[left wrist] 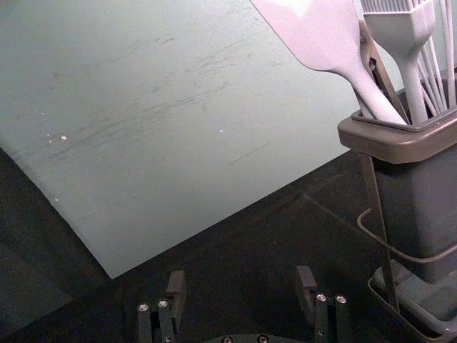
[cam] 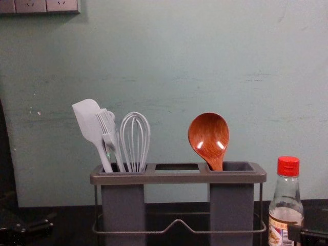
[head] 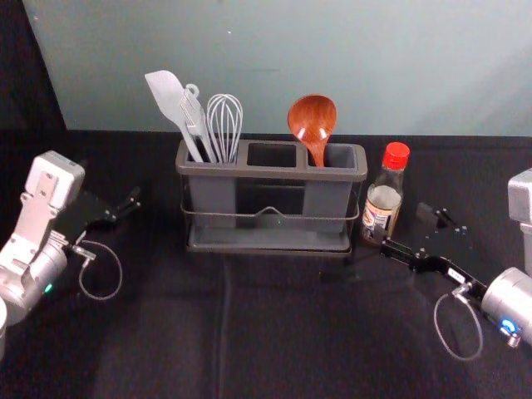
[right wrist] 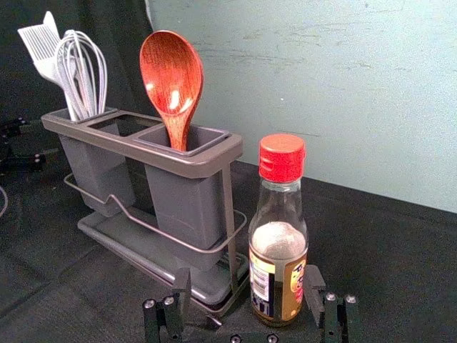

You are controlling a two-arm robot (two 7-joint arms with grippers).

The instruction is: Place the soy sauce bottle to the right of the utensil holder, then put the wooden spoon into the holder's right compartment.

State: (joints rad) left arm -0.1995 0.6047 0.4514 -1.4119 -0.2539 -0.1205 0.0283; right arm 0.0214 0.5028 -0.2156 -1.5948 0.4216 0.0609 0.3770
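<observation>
My right gripper is open beside the soy sauce bottle, which stands upright just right of the utensil holder. In the right wrist view, the bottle is near one fingertip of the open right gripper; contact is unclear. The wooden spoon stands bowl-up in the right compartment, its lower handle hidden inside. Over on the left, my left gripper is apart from the holder. The left wrist view shows that gripper open, nothing between its fingers.
A white spatula, a brush and a whisk stand in the holder's left compartment. Behind the black-covered table rises a pale wall. Cable loops hang beside both wrists.
</observation>
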